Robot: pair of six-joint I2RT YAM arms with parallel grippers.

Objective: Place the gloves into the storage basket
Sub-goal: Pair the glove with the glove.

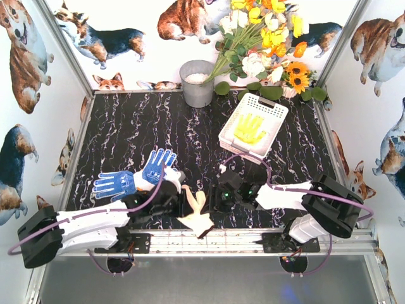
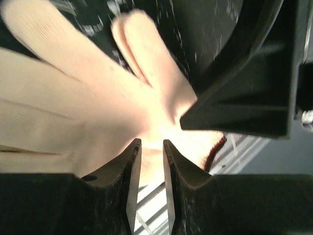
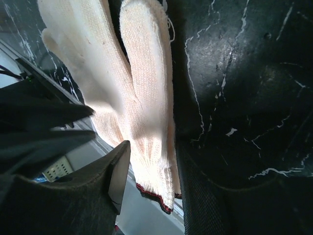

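A cream glove (image 1: 197,214) lies at the table's near edge, its red-trimmed cuff hanging over the rail. My left gripper (image 1: 179,197) has its jaws drawn close and pinches this glove (image 2: 88,98) at the side of its palm. My right gripper (image 1: 217,197) is open, its jaws either side of the same glove's cuff end (image 3: 146,112), midway point (image 3: 151,147). Two blue dotted gloves (image 1: 114,184) (image 1: 159,166) lie to the left. A yellow glove (image 1: 249,129) lies in the white lattice basket (image 1: 276,114) at the back right.
A grey metal bucket (image 1: 197,83) stands at the back centre. A bunch of flowers (image 1: 266,38) leans at the back right beside the basket. Corgi-print walls close in the table on three sides. The metal rail (image 1: 240,239) runs along the near edge.
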